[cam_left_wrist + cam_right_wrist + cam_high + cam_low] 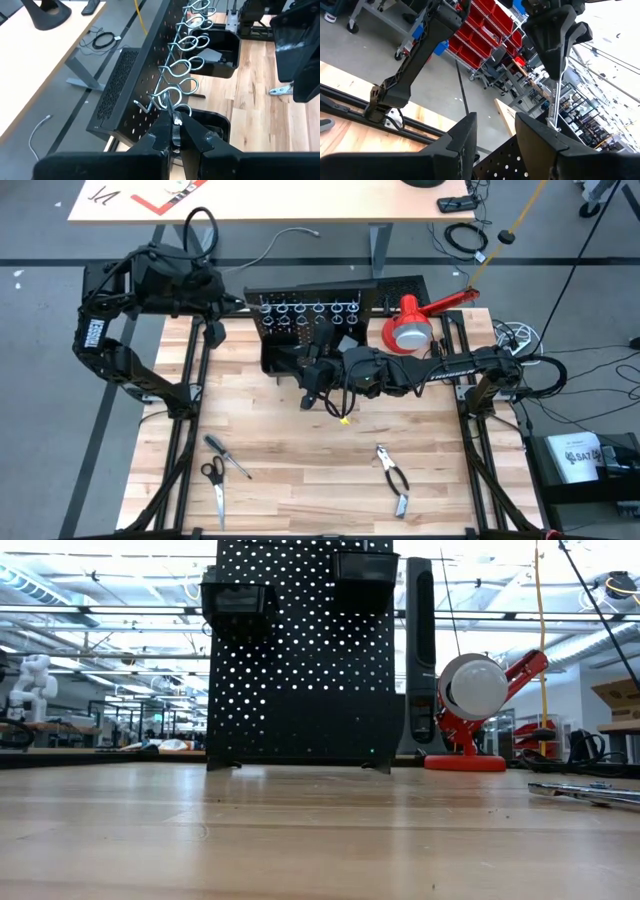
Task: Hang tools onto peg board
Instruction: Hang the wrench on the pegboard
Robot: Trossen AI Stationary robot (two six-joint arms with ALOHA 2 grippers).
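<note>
Overhead, left tool (pixel 176 131) shut on metal piece (pixel 176 120) at peg board (pixel 305 330), right tool's (pixel 495 131) grip unclear.

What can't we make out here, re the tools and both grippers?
- Right gripper: high view, the arm's dark bulk hides its fingers; right wrist view is too tight to show a grip.
- Left gripper: left wrist view, item at its fingertips is too small to identify.
- Pliers: low view, cut off by the edge.
</note>
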